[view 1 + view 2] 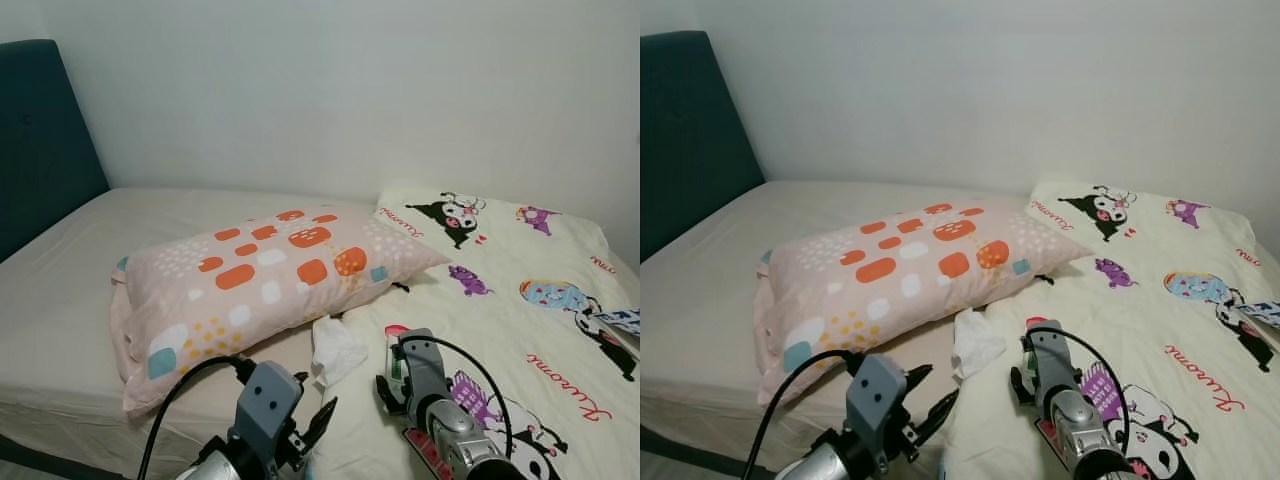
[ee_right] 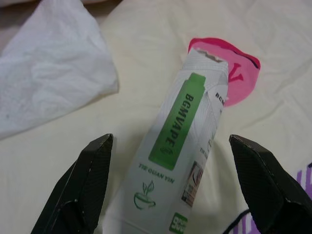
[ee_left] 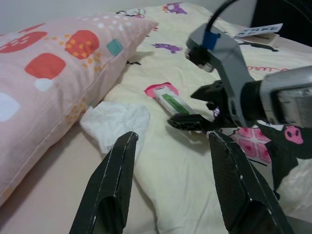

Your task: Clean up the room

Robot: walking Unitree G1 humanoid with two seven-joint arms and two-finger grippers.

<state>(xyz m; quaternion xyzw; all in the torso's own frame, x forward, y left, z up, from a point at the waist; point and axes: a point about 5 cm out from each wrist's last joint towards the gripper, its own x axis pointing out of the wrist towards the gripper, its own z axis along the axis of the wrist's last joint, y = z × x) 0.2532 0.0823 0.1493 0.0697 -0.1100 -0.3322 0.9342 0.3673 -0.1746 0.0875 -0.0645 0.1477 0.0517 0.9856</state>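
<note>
- While both arms reached forward over a bed (image 1: 70,300), the right gripper (image 2: 170,190) hung just above a white wrapper (image 2: 178,146) with a green label, its two black fingers (image 2: 83,185) spread wide on either side of the wrapper and touching nothing that could be made out.
- That wrapper lay on a cream cartoon-printed blanket (image 1: 520,290), its torn end resting over a pink printed shape (image 2: 239,73) on the cloth.
- Seen from the left wrist, the wrapper (image 3: 170,100) sat just past the right gripper's fingertips, which hovered near its nearer end.
- The left gripper (image 3: 170,190) was held low near the edge of the bed, its fingers (image 3: 109,190) also spread apart and empty, pointing toward the blanket's edge and the wrapper.
- A crumpled white tissue (image 1: 335,350) lay across the blanket's edge, just beside the long front edge of the pillow and near the wrapper without touching it.
- A pink pillow (image 1: 260,285) with orange, white and teal patches lay slantwise across the middle of the bed, one corner overlapping the blanket.
- The blanket covered the right-hand part of the bed; a small printed paper item (image 1: 622,320) lay on it near the far right edge, too small to read.
- A dark teal headboard (image 1: 40,140) stood at the left against a plain white wall (image 1: 350,90).
</note>
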